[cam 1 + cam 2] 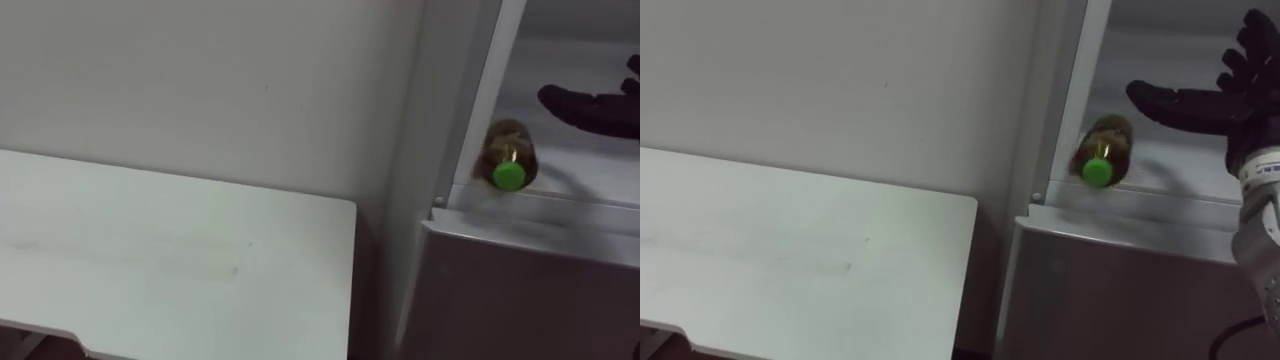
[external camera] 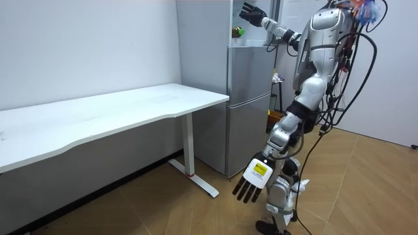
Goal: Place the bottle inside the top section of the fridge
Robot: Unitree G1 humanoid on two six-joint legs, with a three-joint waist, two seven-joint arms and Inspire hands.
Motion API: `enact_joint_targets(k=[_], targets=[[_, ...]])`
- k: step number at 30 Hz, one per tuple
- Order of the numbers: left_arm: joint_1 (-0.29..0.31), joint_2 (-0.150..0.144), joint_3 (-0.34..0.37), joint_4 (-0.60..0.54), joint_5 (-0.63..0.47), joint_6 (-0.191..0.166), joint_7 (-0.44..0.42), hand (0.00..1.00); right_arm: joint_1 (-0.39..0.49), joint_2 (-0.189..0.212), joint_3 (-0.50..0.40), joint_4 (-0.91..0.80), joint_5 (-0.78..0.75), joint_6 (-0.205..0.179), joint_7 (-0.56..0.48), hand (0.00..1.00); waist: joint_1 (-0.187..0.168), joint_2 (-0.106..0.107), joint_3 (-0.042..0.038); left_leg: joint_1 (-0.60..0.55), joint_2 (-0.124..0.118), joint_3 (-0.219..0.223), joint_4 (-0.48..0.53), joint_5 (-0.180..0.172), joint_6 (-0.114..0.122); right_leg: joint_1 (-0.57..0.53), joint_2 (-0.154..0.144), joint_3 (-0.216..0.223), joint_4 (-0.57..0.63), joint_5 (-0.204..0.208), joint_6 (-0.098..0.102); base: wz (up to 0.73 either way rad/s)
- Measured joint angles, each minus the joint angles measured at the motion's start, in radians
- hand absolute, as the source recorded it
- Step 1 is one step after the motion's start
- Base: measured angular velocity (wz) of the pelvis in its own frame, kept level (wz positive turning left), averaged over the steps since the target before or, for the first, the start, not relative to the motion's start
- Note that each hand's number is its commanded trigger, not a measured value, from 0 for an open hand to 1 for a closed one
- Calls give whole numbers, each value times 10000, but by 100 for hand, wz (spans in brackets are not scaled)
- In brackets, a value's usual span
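A bottle (image 1: 1102, 152) of amber liquid with a green cap lies on its side at the front left of the upper fridge shelf (image 1: 1170, 175), cap towards me. My black right hand (image 1: 1205, 100) hovers open over the shelf just right of the bottle, fingers spread, not touching it. The same bottle (image 1: 510, 155) and right hand (image 1: 595, 108) show in the left eye view. In the room view I stand in front of the grey fridge (image 2: 248, 104) with my right hand (image 2: 250, 13) raised into its upper compartment, and my left hand (image 2: 253, 179) hangs open at my side.
A white table (image 1: 170, 250) stands against the wall left of the fridge, with a narrow gap between them. The closed lower fridge door (image 1: 1120, 290) sits below the shelf. The wooden floor (image 2: 366, 189) lies behind me.
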Motion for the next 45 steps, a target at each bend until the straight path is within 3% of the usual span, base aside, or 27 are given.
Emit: enact_joint_targets(k=[9,11,14,22,29,36,45], targets=[[-276,9,-307,71,-563,8,-1,0,429,355,108,-4,-40,-4,-155,0,241,207,54,6,64,152,-24,-63,-10,-58,43,39,-11,37,-20,-3],[-308,10,-359,73,-552,9,22,0,435,412,108,-4,-40,-4,-334,0,235,305,-10,-143,81,187,-18,-63,-13,-209,39,13,9,43,-30,0],[-341,15,-353,76,-531,9,73,0,539,552,71,-13,-36,-4,-482,0,242,353,-29,-173,109,240,-33,-71,-33,-285,58,20,7,44,-33,-3],[-381,-11,-126,82,-521,8,-9,0,1417,599,-249,-1536,-715,-5,-322,0,236,269,-72,74,95,270,-237,-72,-32,-59,61,15,-23,43,-30,-1],[-369,-16,-168,81,-534,6,85,0,2406,604,-397,-2818,-959,-4,-14,0,-50,249,-30,61,78,274,-190,-74,-27,-23,40,30,-35,30,-13,0],[-339,-16,-158,79,-522,-14,90,0,2687,713,-997,-3122,-1118,-4,-53,0,-270,259,-22,121,79,335,-157,-71,-27,10,46,99,-28,29,-15,-2],[-151,-45,-160,78,-747,-311,142,0,3111,839,-1870,-4043,-1170,-170,-892,0,-325,278,3,371,100,563,-257,-75,-31,13,100,378,-26,19,-6,-8]])
